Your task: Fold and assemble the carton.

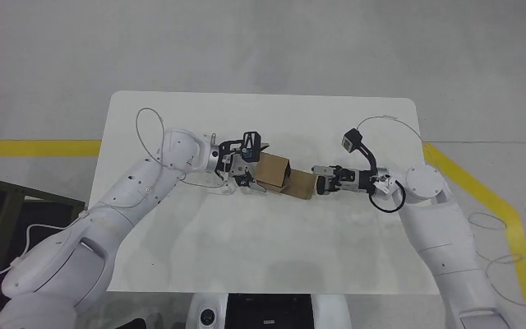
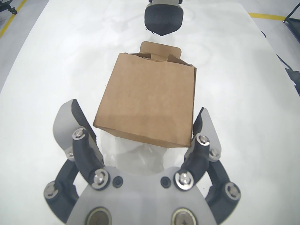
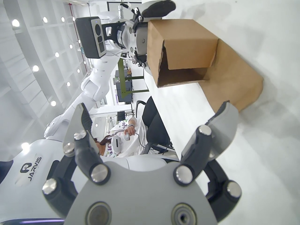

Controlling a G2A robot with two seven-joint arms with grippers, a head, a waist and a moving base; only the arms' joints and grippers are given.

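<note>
Carton on its side mid-table, between two grippers

Top view: the carton (image 1: 274, 171) lies on the table (image 1: 246, 247), the left gripper (image 1: 243, 169) at one end, the right gripper (image 1: 322, 181) just beside the flap (image 1: 302, 184) at the other; left wrist view: the left jaws stand wide and open, with the near end of the carton (image 2: 147, 99) between them; right wrist view: the right gripper (image 3: 153, 105) is spread wide, holding nothing; one fingertip (image 3: 226, 108) is at the edge of the flap (image 3: 234, 78), which lies flat on the table.
</note>
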